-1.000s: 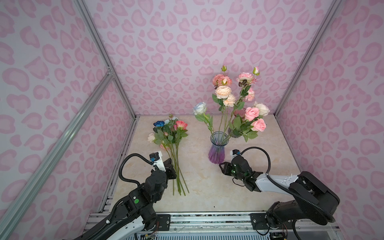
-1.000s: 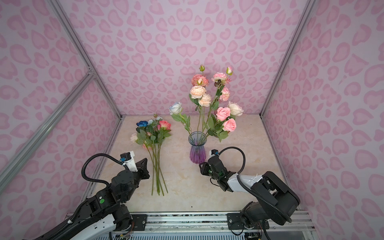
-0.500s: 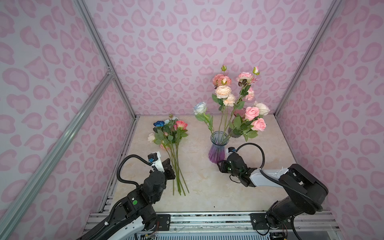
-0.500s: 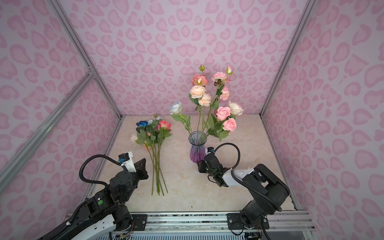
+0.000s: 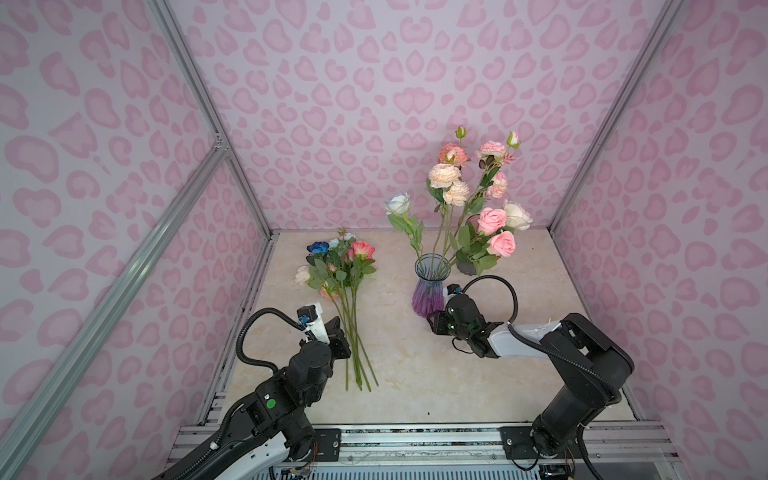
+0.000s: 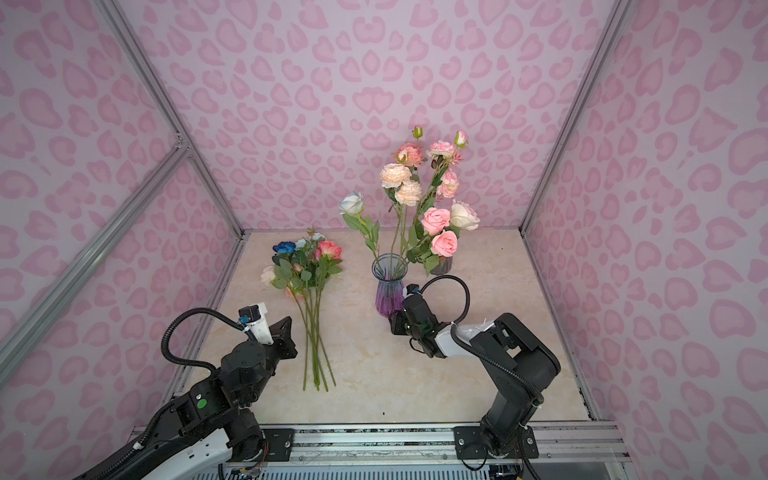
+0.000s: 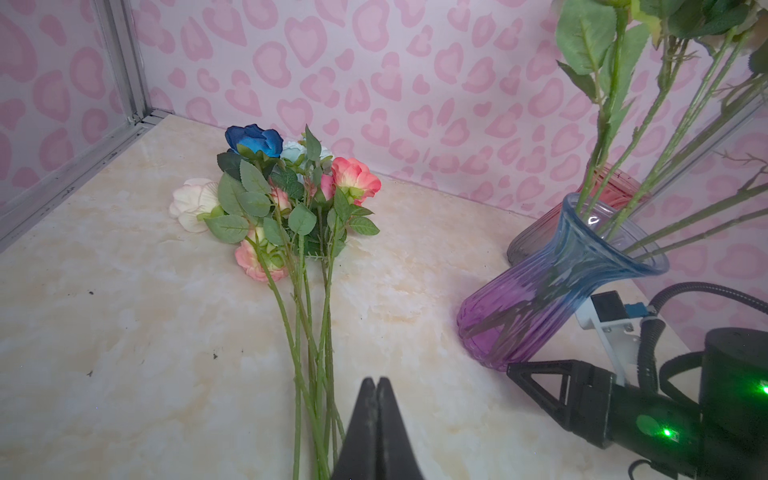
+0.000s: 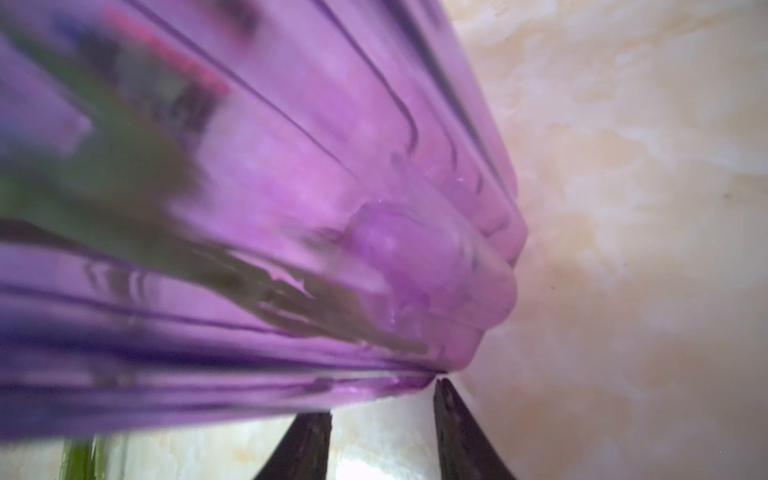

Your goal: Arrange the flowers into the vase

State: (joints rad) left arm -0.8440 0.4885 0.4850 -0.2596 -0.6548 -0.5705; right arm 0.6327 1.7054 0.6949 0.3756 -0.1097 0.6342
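The vase is ribbed glass, blue at the flared mouth and purple below, and holds several tall flowers in peach, pink, cream and pale blue. A loose bunch of flowers lies on the table to its left, blooms pointing to the back wall. My left gripper is shut and empty, just beside the bunch's stems. My right gripper is open at the vase's base, fingertips against its lower edge, with nothing between them.
A second darker glass vase stands right behind the purple one. Pink patterned walls close in the marble table on three sides. A metal rail runs along the front edge.
My right gripper has moved left and toward the back, and the vase has shifted with it. The left arm has hardly moved.
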